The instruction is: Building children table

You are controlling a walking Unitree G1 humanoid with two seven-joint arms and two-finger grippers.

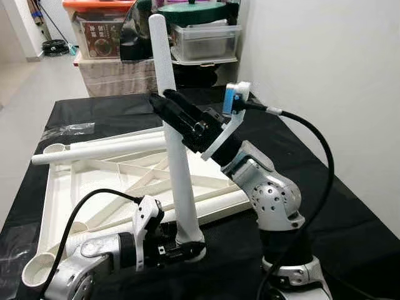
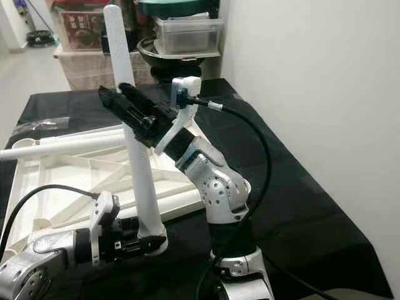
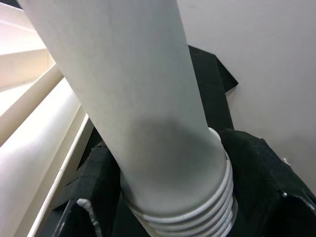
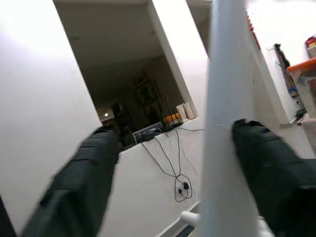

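A white children's table top (image 1: 62, 187) lies upside down on the black-covered table (image 1: 325, 169). One white leg (image 1: 178, 175) stands nearly upright at the top's near edge. My left gripper (image 1: 187, 251) is shut on this leg's base, right on its threaded end (image 3: 187, 217). My right gripper (image 1: 164, 102) reaches the leg at mid-height and is open: the leg (image 4: 227, 123) lies against one finger (image 4: 271, 182), while the other finger (image 4: 79, 182) stands well apart. A second white leg (image 1: 94, 150) lies across the top's far side.
An open round socket (image 1: 34, 269) sits at the top's near-left corner. Storage boxes (image 1: 203, 40) and bags stand behind the table. A white wall (image 1: 325, 62) runs close along the right. A clear plastic wrapper (image 1: 69, 130) lies on the cloth at far left.
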